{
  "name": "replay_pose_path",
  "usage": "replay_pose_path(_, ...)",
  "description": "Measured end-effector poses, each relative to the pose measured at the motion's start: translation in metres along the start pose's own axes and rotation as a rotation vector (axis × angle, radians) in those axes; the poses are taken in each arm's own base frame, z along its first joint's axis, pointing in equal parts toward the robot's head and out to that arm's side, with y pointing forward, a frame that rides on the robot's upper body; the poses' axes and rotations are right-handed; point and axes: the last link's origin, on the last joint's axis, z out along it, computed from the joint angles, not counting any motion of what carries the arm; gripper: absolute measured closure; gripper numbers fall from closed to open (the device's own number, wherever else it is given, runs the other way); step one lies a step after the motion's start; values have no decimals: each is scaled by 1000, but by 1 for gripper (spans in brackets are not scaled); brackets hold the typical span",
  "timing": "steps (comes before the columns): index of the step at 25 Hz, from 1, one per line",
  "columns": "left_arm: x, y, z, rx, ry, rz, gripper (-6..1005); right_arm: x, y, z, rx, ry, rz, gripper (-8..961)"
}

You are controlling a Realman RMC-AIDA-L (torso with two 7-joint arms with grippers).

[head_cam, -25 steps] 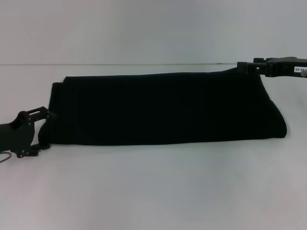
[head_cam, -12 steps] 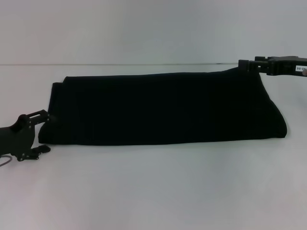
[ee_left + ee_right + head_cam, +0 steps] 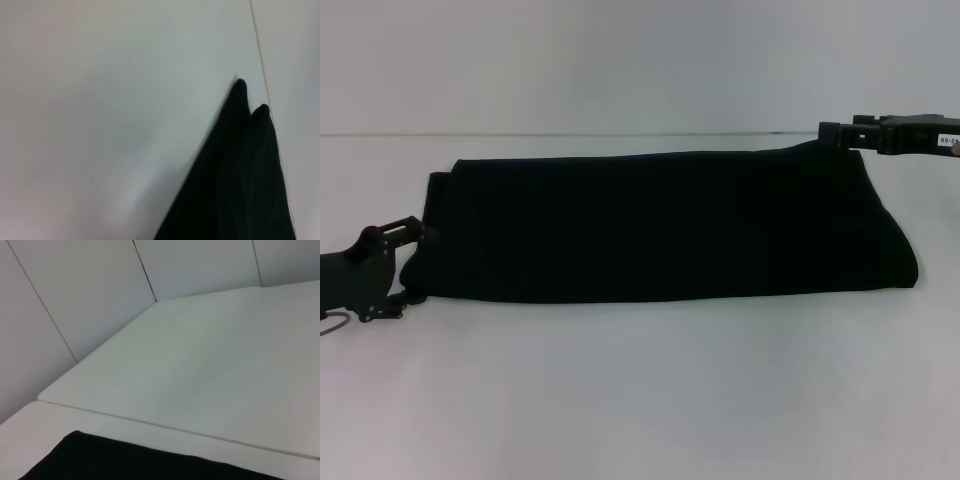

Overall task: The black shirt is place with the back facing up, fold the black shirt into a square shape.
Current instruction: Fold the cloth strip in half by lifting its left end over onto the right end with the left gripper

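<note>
The black shirt [image 3: 660,230] lies folded into a long plain band across the white table [image 3: 640,400]. My left gripper [image 3: 412,266] is at the band's near left corner. It is open, with one finger above the cloth edge and the other low beside it. My right gripper [image 3: 830,131] hovers at the band's far right corner, seen side-on. The left wrist view shows a tapering end of the shirt [image 3: 240,180] on the table. The right wrist view shows only an edge of the shirt [image 3: 125,460].
The table's back edge [image 3: 620,134] shows as a seam just behind the shirt. Bare tabletop stretches in front of the shirt. A second white surface [image 3: 200,370] and wall panels show beyond the seam in the right wrist view.
The left gripper drew back from the shirt's left corner, then moved in against it again. The right gripper has barely moved. The shirt has not moved.
</note>
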Motion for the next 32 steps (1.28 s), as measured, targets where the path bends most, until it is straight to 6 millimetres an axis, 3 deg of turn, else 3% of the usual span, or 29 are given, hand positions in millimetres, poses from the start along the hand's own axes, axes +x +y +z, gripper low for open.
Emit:
replay_pose_path(11, -1, -1, 0, 1, -9, 20, 90, -1, -2, -2, 5, -2, 9, 192)
replay_pose_path(22, -10, -3, -13, -24, -85, 0, 95, -4, -3, -3, 8, -13, 8, 192)
replay_pose_path(32, -6, -9, -6, -7, -35, -18, 106, -5, -4, -3, 17, -15, 5, 192)
